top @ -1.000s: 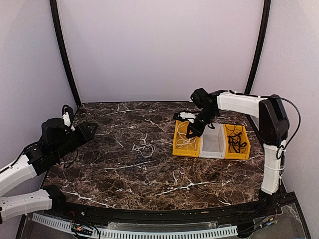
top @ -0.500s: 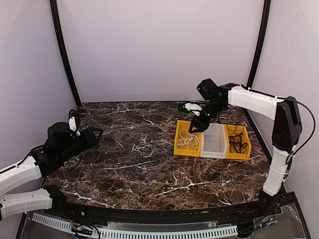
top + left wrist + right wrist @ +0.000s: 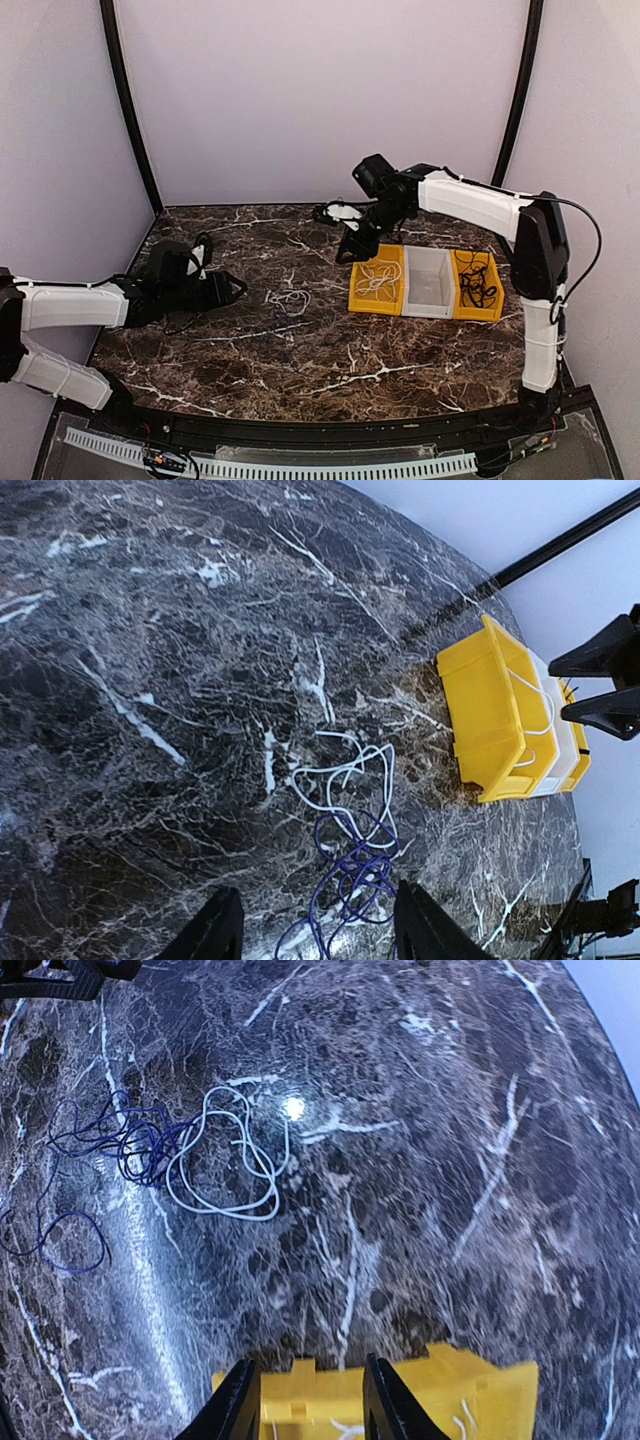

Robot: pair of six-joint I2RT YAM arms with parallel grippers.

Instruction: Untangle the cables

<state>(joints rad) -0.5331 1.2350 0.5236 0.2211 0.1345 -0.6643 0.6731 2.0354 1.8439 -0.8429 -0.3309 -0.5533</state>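
A small clump of cables (image 3: pixel 290 300) lies on the marble table left of the bins: a white cable (image 3: pixel 345 775) tangled with a dark blue one (image 3: pixel 360 880). The right wrist view shows the same white loop (image 3: pixel 225 1165) and blue strands (image 3: pixel 115 1140). My left gripper (image 3: pixel 238 290) is open and empty, low over the table just left of the clump, its jaws either side of the blue strands (image 3: pixel 315 925). My right gripper (image 3: pixel 352 248) is open and empty, above the far left edge of the yellow bin (image 3: pixel 305 1395).
Three bins stand in a row at right: a yellow bin (image 3: pixel 358 295) holding white cables, an empty white bin (image 3: pixel 430 285), and a yellow bin (image 3: pixel 490 300) holding black cables. Black frame posts stand at both back corners.
My left arm has swung right and lowered toward the clump. My right gripper has moved left from over the yellow bin to beyond its left edge.
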